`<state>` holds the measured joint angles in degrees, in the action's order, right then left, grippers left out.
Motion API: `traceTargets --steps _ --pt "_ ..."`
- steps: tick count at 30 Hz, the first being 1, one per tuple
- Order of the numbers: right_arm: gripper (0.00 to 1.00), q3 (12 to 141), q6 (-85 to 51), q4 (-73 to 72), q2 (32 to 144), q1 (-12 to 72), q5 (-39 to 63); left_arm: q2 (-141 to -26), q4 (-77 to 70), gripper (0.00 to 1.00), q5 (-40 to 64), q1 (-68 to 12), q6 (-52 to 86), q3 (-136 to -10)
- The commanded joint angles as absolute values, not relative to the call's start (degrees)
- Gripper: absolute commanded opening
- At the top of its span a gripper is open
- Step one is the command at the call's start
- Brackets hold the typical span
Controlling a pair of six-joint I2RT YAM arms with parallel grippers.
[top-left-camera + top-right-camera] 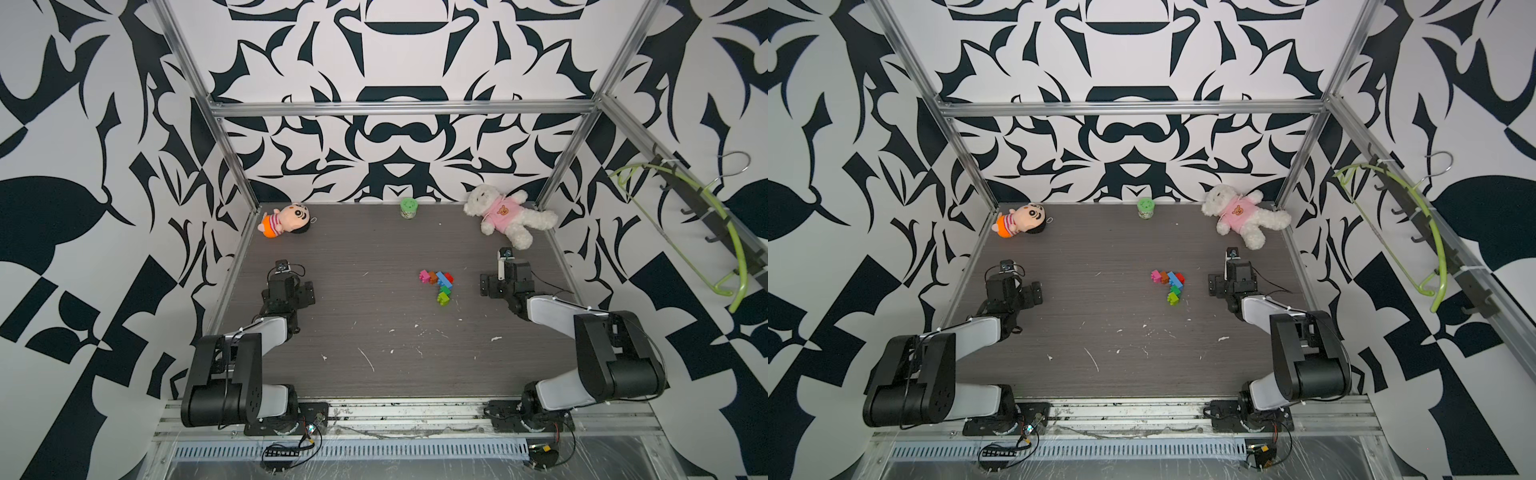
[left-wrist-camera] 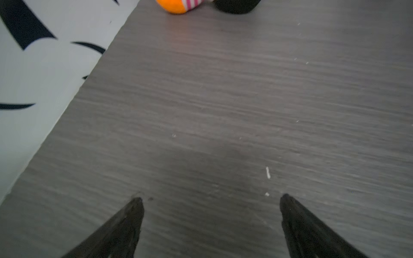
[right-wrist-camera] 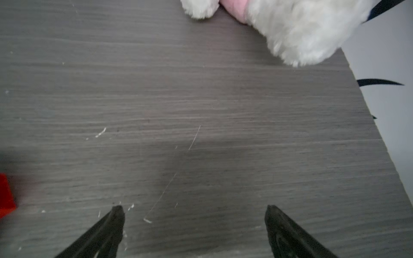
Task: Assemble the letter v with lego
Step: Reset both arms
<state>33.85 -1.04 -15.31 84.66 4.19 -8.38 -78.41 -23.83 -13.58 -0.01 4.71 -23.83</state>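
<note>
Right of centre on the bench [image 1: 374, 332], the lego [image 1: 439, 285] lies joined as the letter v [image 1: 1170, 286]: pink and orange-brown run to the blue and red corner, then dark green and lime come toward the front. To my eye the build looks finished, so the danger is a careless move. The right pincer [image 3: 194, 208] sits near the red brick [image 3: 5, 194] but apart from it, and a low sideways swing could clip that corner and skew or split an arm. Both pincers are spread wide with nothing between their tips. The left pincer [image 2: 211, 197] is over bare bench, well apart from the bricks. Whether either pincer's tips touch the bench I cannot tell.
</note>
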Motion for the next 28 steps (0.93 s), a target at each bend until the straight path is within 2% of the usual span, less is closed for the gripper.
traceTargets --steps 1,3,5,6,7,8,9,11,13,15,18,20,28 --pt "1.0 33.41 -0.26 -24.98 81.01 4.05 -7.04 -77.99 -36.88 0.99 -9.8 0.0 2.62 -23.08" --pt "1.0 25.27 -1.05 -36.58 81.66 3.66 -6.32 -78.63 -36.85 0.99 -8.26 0.1 3.88 -23.63" --pt "1.0 16.38 0.75 -62.3 89.68 3.6 -3.79 -82.67 -50.85 0.99 -0.71 0.02 2.71 -19.42" --pt "1.0 16.37 0.57 -62.41 89.88 3.76 -4.39 -88.01 -59.45 0.99 -0.2 0.0 2.57 -17.5" --pt "1.0 18.37 -1.58 -56.37 88.91 3.6 -6.98 -92.79 -68.05 0.99 -3.11 0.07 3.27 -16.7" --pt "1.0 21.01 -2.55 -50.55 88.56 3.2 -7.69 -90.02 -59.76 0.99 -4.7 0.42 4.95 -17.52" --pt "1.0 20.66 -2.39 -51.67 89.01 3.17 -7.57 -86.14 -48.69 0.99 -5.73 0.57 6.06 -20.11" --pt "1.0 20.72 -2.29 -52.11 89.27 3.08 -7.61 -91.0 -58.12 0.99 -5.14 0.34 4.42 -20.25" --pt "1.0 20.62 -2.42 -51.66 88.76 3.08 -7.77 -87.3 -46.65 0.99 -4.43 0.22 4.84 -22.34" --pt "1.0 20.26 -2.37 -52.65 88.95 3.08 -7.9 -89.82 -56.66 0.99 -5.1 0.22 4.77 -20.08" --pt "1.0 20.31 -2.46 -52.18 88.86 3.08 -7.96 -87.51 -47.95 0.99 -3.66 0.07 4.12 -22.37" --pt "1.0 20.57 -2.46 -51.95 88.99 3.09 -7.96 -89.08 -52.9 0.99 -3.74 0.0 4.13 -21.15" --pt "1.0 20.4 -2.55 -51.52 88.56 3.08 -7.96 -88.07 -49.77 0.99 -3.52 0.04 4.05 -21.87"
